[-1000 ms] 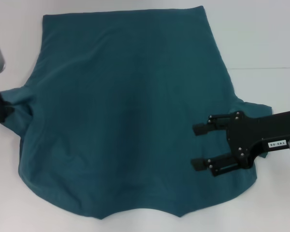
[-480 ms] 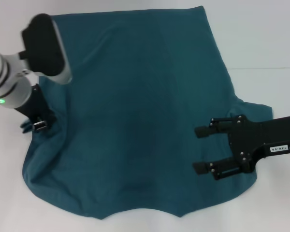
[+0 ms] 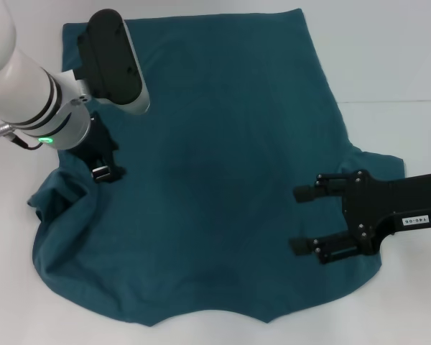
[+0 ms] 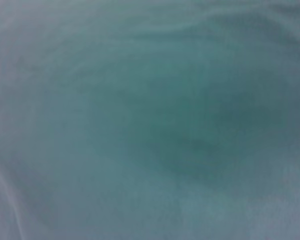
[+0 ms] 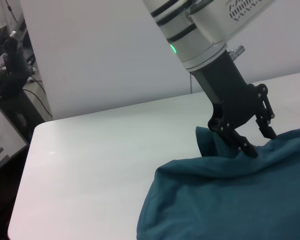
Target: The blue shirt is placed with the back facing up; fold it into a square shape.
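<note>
Head view shows the blue shirt (image 3: 223, 172) spread plain side up across the white counter (image 3: 388, 57), its neckline edge toward the robot and its left sleeve area bunched up under the left gripper (image 3: 104, 167). That gripper sits over the left edge of the shirt, about midway between far and near. From the right wrist view its fingers (image 5: 238, 141) appear spread open above the cloth, with nothing gripped between them, so I read it as having let go of the shirt rather than seeing it outright. The left wrist view is filled with teal cloth close up and adds nothing on this. The right gripper (image 3: 307, 219) hovers over the right side of the shirt near the right sleeve, its two fingers spread well apart and holding nothing. The left sleeve looks to have been brought inward already and released. The main risk is that the left gripper next takes only a shallow pinch or one layer: the cloth could slip free mid-carry, or drag the whole shirt sideways and skew the fold line, since the right gripper is not pinning anything down. Bunched fabric could also fold over in a wrinkled, uneven edge.
</note>
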Robot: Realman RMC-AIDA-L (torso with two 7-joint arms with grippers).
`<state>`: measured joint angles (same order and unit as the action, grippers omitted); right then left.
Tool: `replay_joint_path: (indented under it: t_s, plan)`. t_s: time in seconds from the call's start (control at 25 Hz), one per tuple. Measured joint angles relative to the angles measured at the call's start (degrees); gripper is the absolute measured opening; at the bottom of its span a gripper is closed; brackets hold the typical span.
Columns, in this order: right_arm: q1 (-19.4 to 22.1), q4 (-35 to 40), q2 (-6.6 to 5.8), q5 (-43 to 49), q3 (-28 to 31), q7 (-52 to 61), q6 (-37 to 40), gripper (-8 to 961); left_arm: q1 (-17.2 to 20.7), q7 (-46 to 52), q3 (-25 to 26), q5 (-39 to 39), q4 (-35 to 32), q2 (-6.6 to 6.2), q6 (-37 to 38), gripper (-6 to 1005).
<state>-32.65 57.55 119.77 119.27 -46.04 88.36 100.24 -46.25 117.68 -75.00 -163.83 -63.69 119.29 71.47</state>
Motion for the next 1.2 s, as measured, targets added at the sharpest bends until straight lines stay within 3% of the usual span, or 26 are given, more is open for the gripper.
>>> replay_joint_path:
  t_s: [0.28,0.48,0.68,0.88,1.2]
  plan:
    - [0.0,-0.2,-0.1,0.0,0.2,-0.1,-0.6,925,3.1,0.3,2.3,0.0,-5.2,-0.32,-0.1,476]
    - [0.1,-0.3,0.01,-0.6,0.2,0.1,-0.9,925,7.0,-3.2,10.9,0.2,-10.0,0.52,0.2,637]
    - [0.4,-0.3,0.03,-2.3,0.3,0.1,-1.1,924,7.5,-7.7,21.3,2.0,-9.8,1.39,1.7,829]
    - [0.3,-0.3,0.05,-3.0,0.2,-0.3,-1.6,924,7.7,-8.1,25.9,2.6,-8.2,0.42,1.9,907]
    - [-0.3,-1.1,-0.11,-3.0,-0.1,-0.5,-3.5,924,6.6,-8.2,26.8,3.0,-0.1,-0.52,-4.8,906]
